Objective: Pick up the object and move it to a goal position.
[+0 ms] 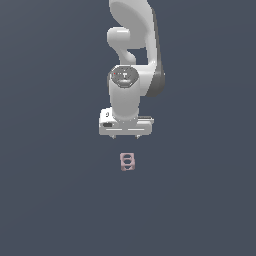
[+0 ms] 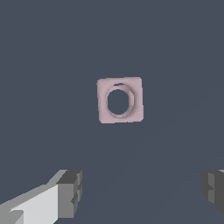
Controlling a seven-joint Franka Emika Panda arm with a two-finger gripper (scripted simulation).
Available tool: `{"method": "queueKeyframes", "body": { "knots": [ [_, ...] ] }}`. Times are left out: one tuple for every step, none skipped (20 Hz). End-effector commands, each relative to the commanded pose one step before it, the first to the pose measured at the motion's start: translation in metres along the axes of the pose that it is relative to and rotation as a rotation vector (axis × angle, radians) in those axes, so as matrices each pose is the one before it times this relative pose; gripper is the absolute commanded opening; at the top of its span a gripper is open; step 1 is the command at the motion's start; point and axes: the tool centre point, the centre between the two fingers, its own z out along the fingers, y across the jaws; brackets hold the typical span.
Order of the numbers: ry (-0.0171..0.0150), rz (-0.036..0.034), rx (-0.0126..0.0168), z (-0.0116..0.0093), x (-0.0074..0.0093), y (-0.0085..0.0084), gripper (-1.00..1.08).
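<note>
My gripper (image 1: 125,136) hovers above the pink object (image 1: 128,162), fingers (image 2: 70,192) spread wide, holding nothing; plain grey floor (image 1: 55,190) surrounds it.

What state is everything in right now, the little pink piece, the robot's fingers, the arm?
Pink block: lying free on the grey surface, untouched, one round through-hole facing the wrist camera.
Gripper: open, empty, above the block and apart from it.
Fingers: spread wide, nothing between them.
Arm: hanging down toward the block, wrist pointing at the surface.
</note>
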Motion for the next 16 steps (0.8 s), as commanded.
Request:
{"method": "queueKeyframes", "body": {
  "knots": [
    [0.00254, -0.00471, 0.00006, 0.00403, 0.00474, -0.00057, 1.00],
    [0.00175, -0.00245, 0.00006, 0.00218, 0.00272, -0.00025, 1.00],
    [0.00198, -0.00283, 0.00009, 0.00246, 0.00302, -0.00030, 1.00],
    [0.00221, -0.00322, 0.00014, 0.00279, 0.00335, -0.00035, 1.00],
    [0.00243, -0.00355, 0.00020, 0.00312, 0.00365, -0.00039, 1.00],
    [0.00267, -0.00384, 0.00027, 0.00347, 0.00393, -0.00042, 1.00],
    [0.00290, -0.00410, 0.00035, 0.00386, 0.00421, -0.00043, 1.00],
    [0.00315, -0.00441, 0.00044, 0.00424, 0.00447, -0.00046, 1.00],
    [0.00324, -0.00450, 0.00053, 0.00440, 0.00447, -0.00048, 1.00],
    [0.00300, -0.00412, 0.00055, 0.00417, 0.00408, -0.00042, 1.00],
    [0.00273, -0.00370, 0.00055, 0.00392, 0.00369, -0.00035, 1.00],
    [0.00254, -0.00341, 0.00055, 0.00360, 0.00330, -0.00035, 1.00],
    [0.00229, -0.00304, 0.00053, 0.00331, 0.00294, -0.00030, 1.00],
    [0.00207, -0.00272, 0.00051, 0.00299, 0.00259, -0.00027, 1.00],
    [0.00181, -0.00236, 0.00046, 0.00267, 0.00226, -0.00022, 1.00],
    [0.00156, -0.00202, 0.00041, 0.00234, 0.00193, -0.00018, 1.00]
  ]
}}
